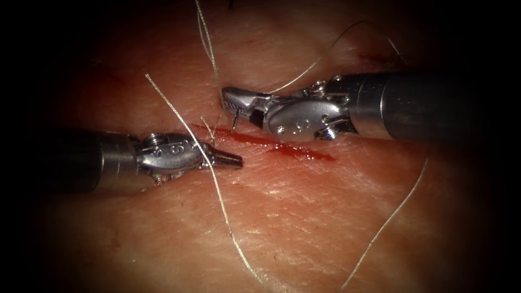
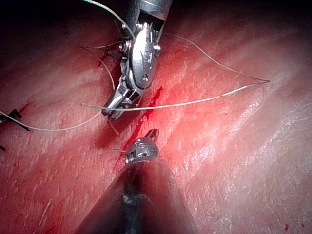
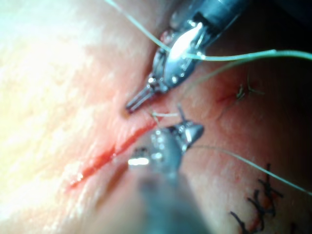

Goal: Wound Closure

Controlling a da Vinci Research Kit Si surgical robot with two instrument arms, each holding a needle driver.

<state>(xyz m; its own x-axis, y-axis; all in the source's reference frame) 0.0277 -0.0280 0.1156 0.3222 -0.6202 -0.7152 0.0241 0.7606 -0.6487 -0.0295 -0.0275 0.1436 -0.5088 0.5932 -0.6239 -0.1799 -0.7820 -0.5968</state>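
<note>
While right hand [image 1: 234, 104] grips needle [image 1: 235, 120] near its end above cut [image 1: 282, 145], tip clear of tissue [image 1: 304, 217], left hand [image 1: 230, 159] lies closed, empty, under thread [image 1: 217, 187].

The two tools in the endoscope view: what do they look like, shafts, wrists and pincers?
Both are bare silver metal. The left tool's pincer is short and tapered, behind it a rounded wrist body stamped with characters like "S1" and a dark grey cylindrical shaft. The right tool's pincer sits on a wrist plate with small round rivets and a screw pivot, then a wider grey shaft.
</note>
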